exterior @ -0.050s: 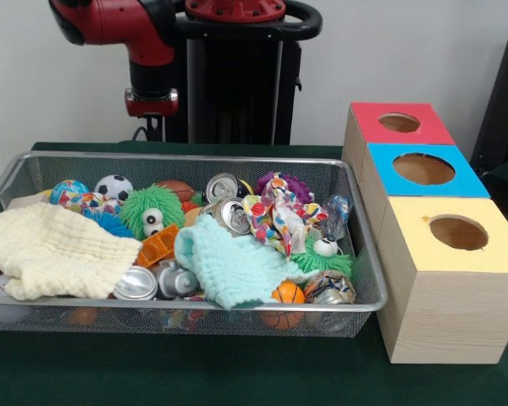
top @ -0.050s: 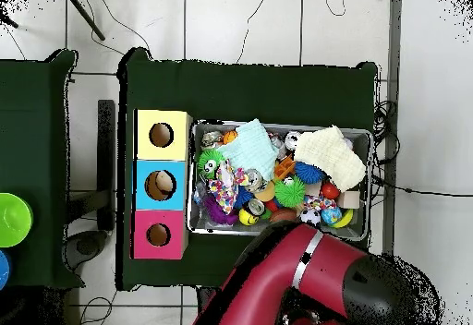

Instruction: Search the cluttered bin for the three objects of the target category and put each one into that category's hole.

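Searching has yet to begin, judging by the full wire bin point(exterior @ -0.050s: 356, 254) on the green surface point(exterior @ -0.050s: 195, 372). Nearest the camera lie crushed cans point(exterior @ -0.050s: 157, 282), an orange ball point(exterior @ -0.050s: 288, 293) and a mint cloth point(exterior @ -0.050s: 229, 266); a cream cloth point(exterior @ -0.050s: 46, 245) covers the bin's left part. Which category is the target cannot be told; cans, balls and fuzzy toys point(exterior @ -0.050s: 151, 210) all sit inside. Beside the bin stand yellow point(exterior @ -0.050s: 457, 233), blue point(exterior @ -0.050s: 423, 169) and red holes point(exterior @ -0.050s: 399, 123). Farther back the arm point(exterior @ -0.050s: 151, 51) hangs outside the bin; its claw's state cannot be told. The cloths likely hide things and need shifting.
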{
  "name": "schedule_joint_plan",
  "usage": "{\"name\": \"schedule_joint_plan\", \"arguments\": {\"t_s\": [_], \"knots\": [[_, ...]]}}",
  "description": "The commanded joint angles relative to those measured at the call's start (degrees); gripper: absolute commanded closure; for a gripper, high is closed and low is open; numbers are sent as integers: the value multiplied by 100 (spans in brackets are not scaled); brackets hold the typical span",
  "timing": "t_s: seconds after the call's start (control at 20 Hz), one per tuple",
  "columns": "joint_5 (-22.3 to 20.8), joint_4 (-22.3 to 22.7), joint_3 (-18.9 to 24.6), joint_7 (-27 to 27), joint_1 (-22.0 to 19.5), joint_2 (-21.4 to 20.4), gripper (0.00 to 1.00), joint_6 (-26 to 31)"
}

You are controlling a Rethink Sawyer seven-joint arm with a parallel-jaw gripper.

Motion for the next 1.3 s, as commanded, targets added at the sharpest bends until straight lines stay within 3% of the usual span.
{"name": "schedule_joint_plan", "arguments": {"t_s": [0.05, 0.3, 0.65, 0.75, 1.0, 1.3], "knots": [[-83, -611, 1330, 856, -223, -447, 100, 543], [-151, -535, 1546, 815, -323, -758, 100, 887], [-498, -307, 2286, 611, -847, -1260, 100, 1885], [-434, -209, 2296, 552, -877, -1365, 100, 1964], [-263, -52, 2161, 534, -866, -1413, 100, 1898], [103, 263, 1427, 679, -505, -1101, 100, 1075]]}}
